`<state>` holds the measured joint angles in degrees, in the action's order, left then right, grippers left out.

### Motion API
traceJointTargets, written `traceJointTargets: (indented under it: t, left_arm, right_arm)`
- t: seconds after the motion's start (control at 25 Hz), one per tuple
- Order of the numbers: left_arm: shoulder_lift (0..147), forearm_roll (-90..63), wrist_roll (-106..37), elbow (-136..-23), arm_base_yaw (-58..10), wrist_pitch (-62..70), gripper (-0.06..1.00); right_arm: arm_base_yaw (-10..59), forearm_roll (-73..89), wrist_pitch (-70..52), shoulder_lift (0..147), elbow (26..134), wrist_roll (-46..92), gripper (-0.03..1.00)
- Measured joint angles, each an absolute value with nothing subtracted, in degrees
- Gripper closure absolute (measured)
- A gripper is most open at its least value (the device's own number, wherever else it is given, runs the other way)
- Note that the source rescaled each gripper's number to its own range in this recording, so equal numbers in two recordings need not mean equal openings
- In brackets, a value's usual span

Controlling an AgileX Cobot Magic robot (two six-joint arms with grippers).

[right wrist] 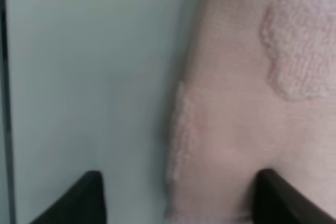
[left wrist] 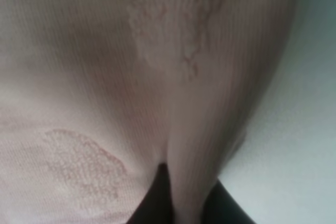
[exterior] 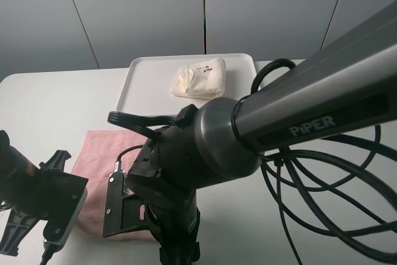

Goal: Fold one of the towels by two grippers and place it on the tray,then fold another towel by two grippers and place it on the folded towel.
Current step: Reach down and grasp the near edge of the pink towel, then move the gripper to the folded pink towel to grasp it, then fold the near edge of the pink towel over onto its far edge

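1 pink towel (exterior: 93, 153) with raised terry patches lies on the table (exterior: 43, 103) at 7 o'clock from the tray (exterior: 146, 82) (a folded cream towel (exterior: 200, 79) sits there). The left gripper (left wrist: 186, 192) pinches a ridge of it, nearly closed; the right gripper (right wrist: 178, 182) gapes wide, straddling its edge.

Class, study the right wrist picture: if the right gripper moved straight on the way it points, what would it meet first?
Most likely the pink towel: its edge lies between the fingers of the open right gripper, with bare table beside it. Depth is unclear.
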<state>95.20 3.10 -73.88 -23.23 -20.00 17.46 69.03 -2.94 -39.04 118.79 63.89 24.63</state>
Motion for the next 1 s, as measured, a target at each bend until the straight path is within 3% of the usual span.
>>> traceJointTargets:
  t: [0.24,0.44,0.56,0.6,1.0]
  left_arm:
    - [95.2,3.08,-74.01,-23.23,-20.0,17.46,0.93]
    - [95.2,1.83,-75.03,-23.23,-20.0,17.71,0.93]
    - [95.2,0.93,-75.14,-23.23,-20.0,17.93,0.93]
    - [95.2,0.34,-75.14,-23.23,-20.0,17.93,0.93]
    - [95.07,-8.25,-74.44,-23.23,-20.0,19.43,0.94]
  right_arm:
    - [69.03,-3.68,-37.92,118.79,63.89,23.3,0.59]
    - [69.03,-3.84,-37.04,118.79,63.89,21.08,0.68]
    - [69.03,-3.91,-36.62,118.79,63.89,20.83,0.91]
    - [69.03,-3.91,-36.62,118.79,63.89,20.76,0.95]
    - [69.03,-3.67,-37.96,118.53,63.99,18.44,0.96]
